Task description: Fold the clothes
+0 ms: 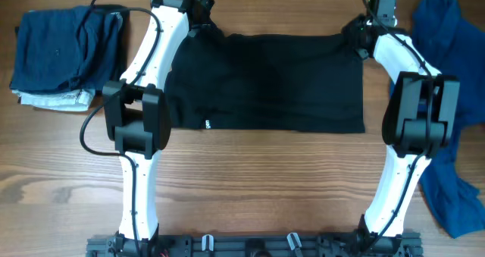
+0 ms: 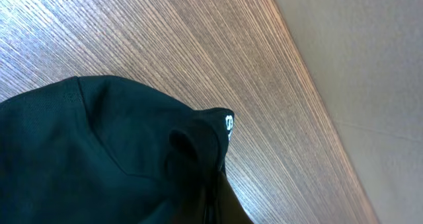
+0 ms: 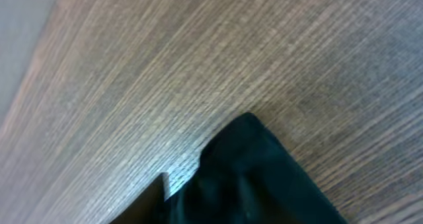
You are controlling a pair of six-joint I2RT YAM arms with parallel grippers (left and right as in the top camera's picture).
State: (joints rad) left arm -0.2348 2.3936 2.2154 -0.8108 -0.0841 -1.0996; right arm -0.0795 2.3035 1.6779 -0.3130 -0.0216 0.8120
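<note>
The black shirt [image 1: 265, 83] lies as a wide flat rectangle in the middle of the table, with a small white logo near its front edge. My left gripper [image 1: 198, 16] is at its far left corner. In the left wrist view, bunched black cloth [image 2: 112, 158] with a white print [image 2: 229, 123] fills the jaws, which are shut on it. My right gripper [image 1: 355, 36] is at the far right corner. There the shirt's corner [image 3: 258, 178] covers the jaws. One dark finger [image 3: 149, 207] shows to its left, with a sliver of table between.
A stack of navy clothes [image 1: 64, 48] on light cloth sits at the far left. A royal-blue garment [image 1: 447, 52] is heaped along the right edge, down to the front [image 1: 455, 196]. The far table edge [image 2: 310, 105] runs close behind both grippers.
</note>
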